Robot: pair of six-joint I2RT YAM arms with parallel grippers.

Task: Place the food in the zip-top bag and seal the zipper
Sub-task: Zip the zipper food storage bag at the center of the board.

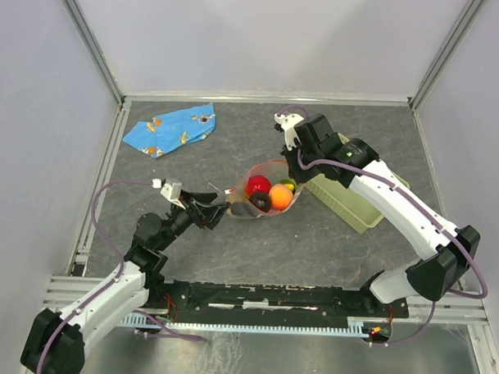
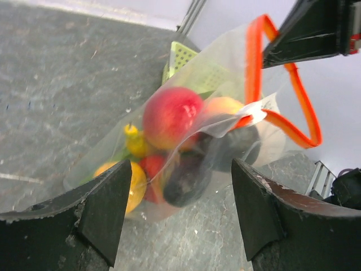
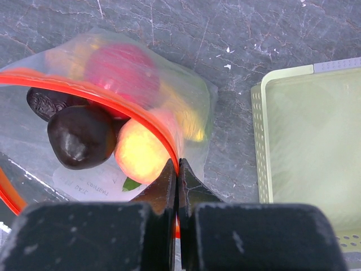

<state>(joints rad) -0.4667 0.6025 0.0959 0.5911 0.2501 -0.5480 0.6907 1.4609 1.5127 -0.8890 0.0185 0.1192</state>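
- The zip-top bag (image 1: 248, 177) lies on the counter (image 1: 168, 164) just beside the basket (image 1: 347, 203), with the food (image 1: 270, 194) inside.
- The right gripper (image 3: 177, 169) is clamped on the zipper (image 3: 113, 104).
- The left gripper (image 2: 180, 189) is spread wide and empty, on the bag's side away from the basket.

I'm working in a robot lab test cell, not a kitchen. My left arm (image 1: 106, 301) and right arm (image 1: 397, 200) are bolted to a black rail (image 1: 270, 298) at the edge of a table with a dark grey mat (image 1: 313, 247). Plain pale panels (image 1: 263, 40) wall it in, framed by bare metal posts (image 1: 88, 38). Purple cables (image 1: 95, 217) loop off me. The food (image 1: 270, 194) is plastic toys in a clear bag (image 1: 266, 167), near a green basket (image 1: 347, 203) and a blue printed cloth (image 1: 174, 127).
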